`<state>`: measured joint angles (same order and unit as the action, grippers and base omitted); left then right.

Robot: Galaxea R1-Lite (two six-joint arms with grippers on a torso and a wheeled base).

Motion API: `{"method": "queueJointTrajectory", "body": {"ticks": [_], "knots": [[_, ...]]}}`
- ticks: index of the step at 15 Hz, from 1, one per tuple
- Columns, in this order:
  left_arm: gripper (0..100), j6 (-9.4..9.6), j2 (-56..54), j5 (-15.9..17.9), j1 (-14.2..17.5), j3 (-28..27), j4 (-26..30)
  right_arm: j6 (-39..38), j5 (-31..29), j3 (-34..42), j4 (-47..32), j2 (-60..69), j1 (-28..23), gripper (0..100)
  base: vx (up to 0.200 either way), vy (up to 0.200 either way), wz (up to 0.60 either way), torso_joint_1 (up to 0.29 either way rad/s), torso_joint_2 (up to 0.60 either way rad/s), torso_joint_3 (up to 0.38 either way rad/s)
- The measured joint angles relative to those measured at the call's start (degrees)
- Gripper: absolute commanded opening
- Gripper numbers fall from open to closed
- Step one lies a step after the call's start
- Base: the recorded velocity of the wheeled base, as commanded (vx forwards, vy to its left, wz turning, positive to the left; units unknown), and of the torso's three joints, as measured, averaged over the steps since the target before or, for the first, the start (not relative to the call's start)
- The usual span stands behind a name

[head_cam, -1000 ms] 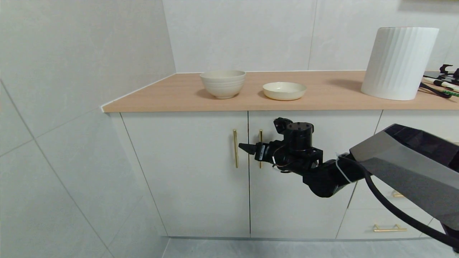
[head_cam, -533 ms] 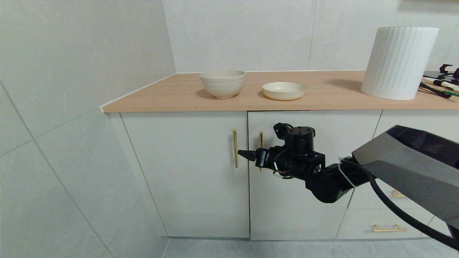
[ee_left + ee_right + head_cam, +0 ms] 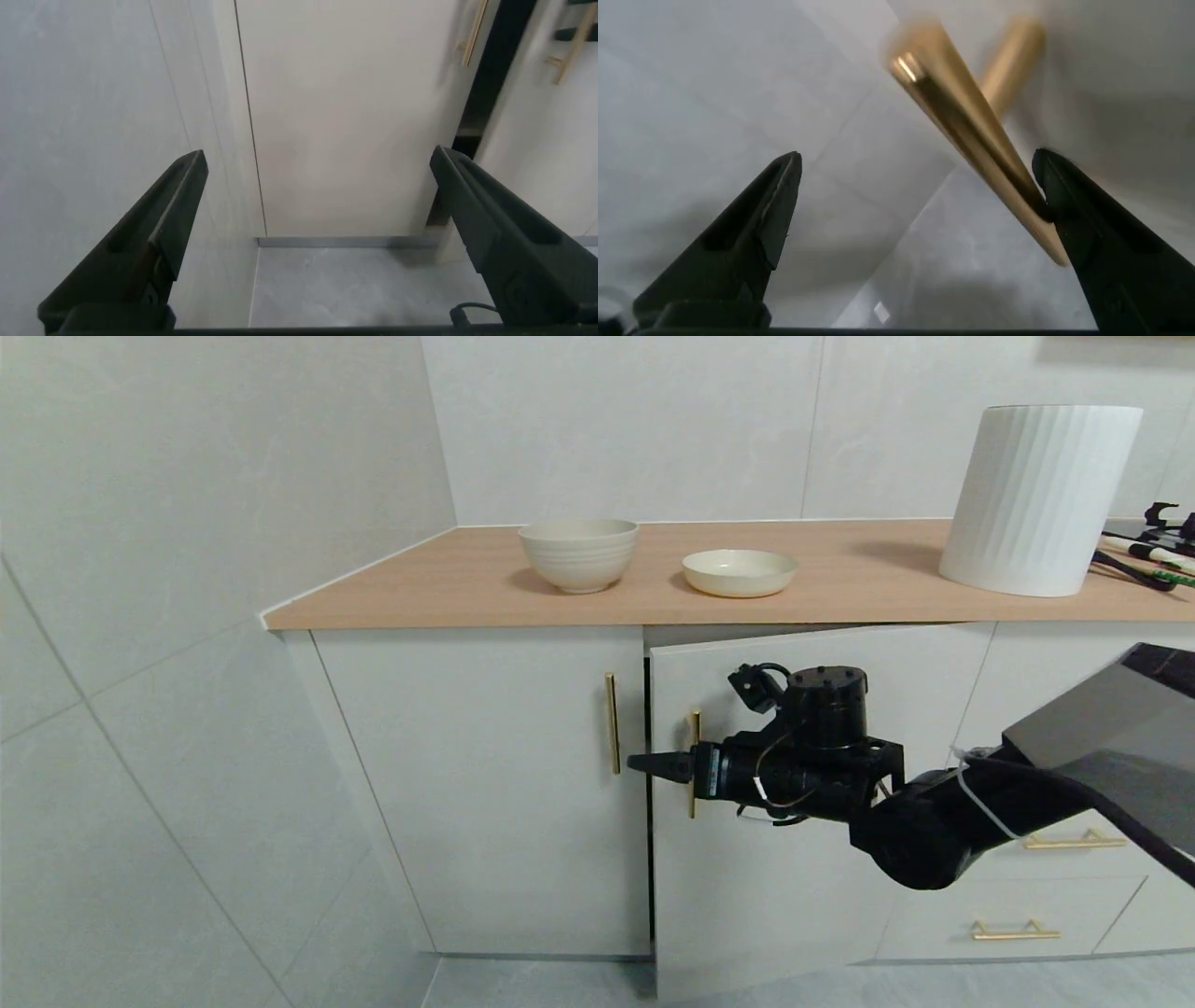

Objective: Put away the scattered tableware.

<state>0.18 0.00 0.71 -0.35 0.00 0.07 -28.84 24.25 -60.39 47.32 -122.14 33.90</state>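
A ribbed cream bowl (image 3: 579,553) and a shallow cream dish (image 3: 738,571) sit on the wooden counter (image 3: 448,588). Below them, my right gripper (image 3: 653,765) is at the gold handle (image 3: 694,763) of the right cabinet door (image 3: 775,896), which stands slightly ajar. In the right wrist view the gold handle (image 3: 971,140) crosses between the spread fingers of the right gripper (image 3: 915,168) and rests against one finger. My left gripper (image 3: 318,168) is open and empty, low in front of the left cabinet door (image 3: 346,112).
A tall white ribbed canister (image 3: 1036,499) stands on the counter's right side, with several utensils (image 3: 1144,560) beyond it. The left door's gold handle (image 3: 611,723) is close to my right gripper. Drawers with gold handles (image 3: 1015,930) are at lower right. A tiled wall (image 3: 187,709) closes off the left.
The right cabinet door has swung out from shut to slightly ajar. My right gripper drew back with the handle hooked between its fingers.
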Motion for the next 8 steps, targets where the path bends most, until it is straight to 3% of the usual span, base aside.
{"method": "queueJointTrajectory", "body": {"ticks": [8], "knots": [[100, 0.15, 0.0, 0.0, 0.0, 0.0, 0.0, 1.3, 10.0, 15.2, -0.2, 12.1, 0.7, 100, 0.0, 0.0, 0.0, 0.0, 0.0, 0.0]]}}
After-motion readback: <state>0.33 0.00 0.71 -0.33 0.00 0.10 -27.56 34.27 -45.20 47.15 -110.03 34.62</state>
